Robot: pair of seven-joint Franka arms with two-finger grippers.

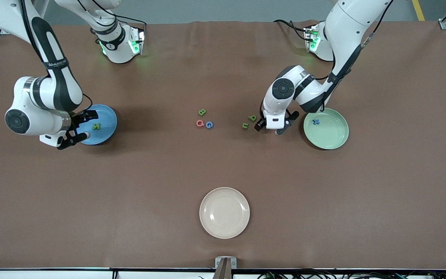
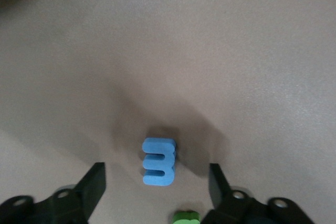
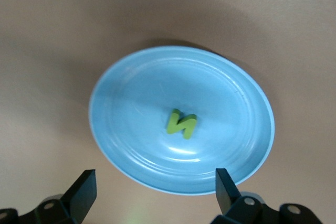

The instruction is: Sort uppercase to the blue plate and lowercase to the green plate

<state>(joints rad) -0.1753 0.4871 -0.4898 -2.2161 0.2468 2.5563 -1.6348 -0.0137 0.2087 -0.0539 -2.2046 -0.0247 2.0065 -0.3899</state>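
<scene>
Blue m (image 2: pixel 158 161) lying flat

The brown table (image 1: pixel 130 186) carries three plates (blue (image 1: pixel 108 116), green (image 1: pixel 335 139), cream (image 1: pixel 224 212)) and loose letters (image 1: pixel 204 119).

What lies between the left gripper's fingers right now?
The blue m lies flat on the bare table between the open fingers of the left gripper, untouched by either, as the left wrist view shows.

Three round shallow plates: one sky-blue (image 1: pixel 108 116), one pale mint-green (image 1: pixel 333 141), one cream (image 1: pixel 224 212). Eight small foam letters: four green, three blue, one red. Two white robot arms.
</scene>
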